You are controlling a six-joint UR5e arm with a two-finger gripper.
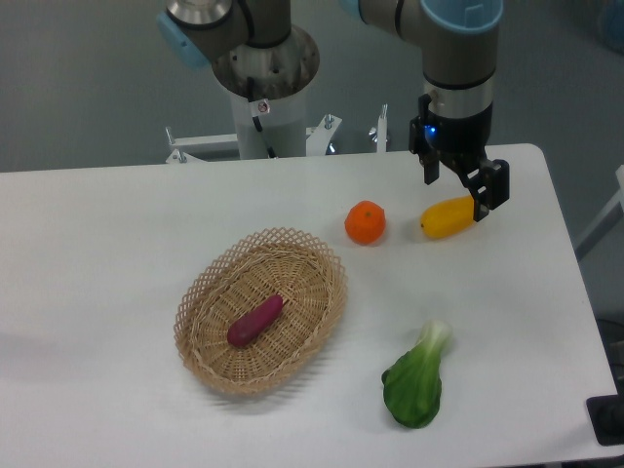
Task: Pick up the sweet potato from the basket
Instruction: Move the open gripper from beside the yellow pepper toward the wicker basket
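While the sweet potato (255, 321) lies inside the wicker basket (210, 278), the gripper (458, 192) hangs well apart. Its jaws stand spread, empty, above a yellow fruit (446, 217).

UR5e arm (458, 58) reaching down from the upper right, wrist vertical, gripper (458, 190) pointing at the tabletop, black fingers (487, 190) spread apart, holding nothing
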